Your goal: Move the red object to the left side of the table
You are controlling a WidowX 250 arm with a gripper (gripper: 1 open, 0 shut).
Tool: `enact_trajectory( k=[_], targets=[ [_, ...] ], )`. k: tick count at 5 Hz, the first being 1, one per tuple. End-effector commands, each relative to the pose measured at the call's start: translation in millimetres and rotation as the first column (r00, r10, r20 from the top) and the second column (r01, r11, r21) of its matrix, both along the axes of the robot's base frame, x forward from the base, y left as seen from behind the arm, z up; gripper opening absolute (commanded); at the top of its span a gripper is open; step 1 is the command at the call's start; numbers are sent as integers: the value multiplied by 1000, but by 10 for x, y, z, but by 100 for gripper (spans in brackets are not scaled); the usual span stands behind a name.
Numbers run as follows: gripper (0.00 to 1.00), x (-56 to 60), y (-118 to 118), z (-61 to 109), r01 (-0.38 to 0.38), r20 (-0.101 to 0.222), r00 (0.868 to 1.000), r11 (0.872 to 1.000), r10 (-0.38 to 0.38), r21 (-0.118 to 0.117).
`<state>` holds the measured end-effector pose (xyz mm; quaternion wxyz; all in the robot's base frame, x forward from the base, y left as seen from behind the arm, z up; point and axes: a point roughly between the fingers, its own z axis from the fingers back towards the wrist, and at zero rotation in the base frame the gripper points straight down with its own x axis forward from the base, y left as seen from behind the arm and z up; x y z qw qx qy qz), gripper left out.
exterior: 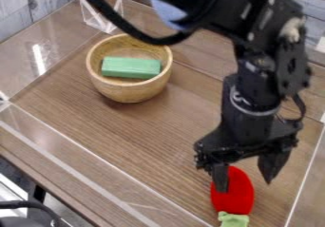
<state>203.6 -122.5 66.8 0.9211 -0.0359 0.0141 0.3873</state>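
Observation:
The red object (235,190), a small strawberry-like toy with a light green cap (233,218) toward the front edge, lies on the brown wood-grain table (114,136) near its front right corner. My black gripper (241,166) points straight down over it, jaws open, one finger on each side of the toy's upper part. Whether the fingers touch it I cannot tell. The toy's top is partly hidden behind the fingers.
A round light wooden bowl (99,82) stands at the back left with a green rectangular block (133,66) inside. Low clear acrylic walls (51,126) edge the tabletop. The black arm and its cables (140,22) reach in from the top right.

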Motion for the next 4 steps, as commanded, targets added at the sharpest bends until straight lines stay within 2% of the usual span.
enact_trajectory(
  k=[1,2,3,4],
  targets=[
    [100,66,-23,-82,-30,11,999,1000,30,4],
    [100,94,-13,-200,-58,-2,998,998,58,15],
    [0,125,-3,-270,-82,-10,997,996,82,22],
    [0,165,-40,-89,-58,3,998,998,58,23]
  ],
)
